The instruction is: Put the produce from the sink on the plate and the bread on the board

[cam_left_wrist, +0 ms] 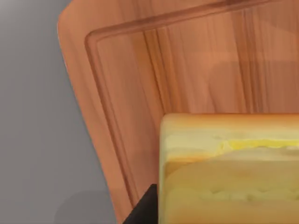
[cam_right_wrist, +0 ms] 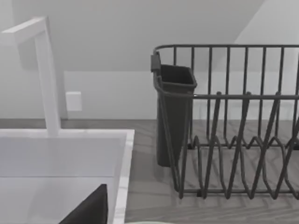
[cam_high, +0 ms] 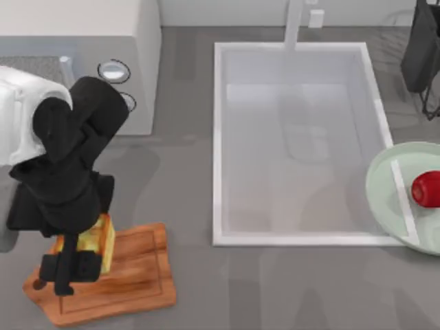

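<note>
Board (cam_high: 130,275) under bread (cam_high: 102,242) (end effector (cam_high: 69,267) alongside)

Left gripper (cam_high: 72,265) low over the board (cam_high: 134,278) at the table's front left, with the bread (cam_high: 100,240) at its fingers.

The bread is held in the left gripper's fingers, above the board in the left wrist view. Well to the right of that gripper lies the sink (cam_high: 218,137), with a faucet (cam_high: 294,24) at its far rim. Farther right still, at the table's right edge, the plate (cam_high: 385,192) overlaps the sink's front right corner, and the produce (cam_high: 427,188) rests on it. The right arm (cam_high: 423,48) is parked at the far right, near a dish rack (cam_right_wrist: 233,140).
</note>
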`<state>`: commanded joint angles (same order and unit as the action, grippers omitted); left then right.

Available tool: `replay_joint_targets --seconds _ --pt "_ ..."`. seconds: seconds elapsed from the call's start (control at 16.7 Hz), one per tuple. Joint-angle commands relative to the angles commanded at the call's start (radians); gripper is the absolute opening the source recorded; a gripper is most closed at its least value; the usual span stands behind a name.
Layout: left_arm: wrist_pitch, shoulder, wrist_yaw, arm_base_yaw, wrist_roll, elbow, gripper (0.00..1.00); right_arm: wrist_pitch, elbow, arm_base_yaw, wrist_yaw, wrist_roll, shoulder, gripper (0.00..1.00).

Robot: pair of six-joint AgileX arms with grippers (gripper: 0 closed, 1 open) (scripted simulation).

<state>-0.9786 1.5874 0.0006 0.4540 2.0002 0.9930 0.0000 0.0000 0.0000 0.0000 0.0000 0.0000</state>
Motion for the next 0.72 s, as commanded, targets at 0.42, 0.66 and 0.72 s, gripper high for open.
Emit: replay_joint_targets --seconds 0.42,0.66,0.72 --pt "0.122 0.03 0.0 -0.005 -0.002 -0.064 0.0 0.0 0.0 0.0 0.0 0.0 0.0 1.0" --pt "0.167 0.055 0.001 -0.006 -0.001 -0.099 0.0 0.0 0.0 0.0 0.0 0.0 0.0 1.0" --pt "0.168 0.059 0.001 -0.006 -0.001 -0.104 0.0 0.0 0.0 0.0 0.0 0.0 0.0 1.0"
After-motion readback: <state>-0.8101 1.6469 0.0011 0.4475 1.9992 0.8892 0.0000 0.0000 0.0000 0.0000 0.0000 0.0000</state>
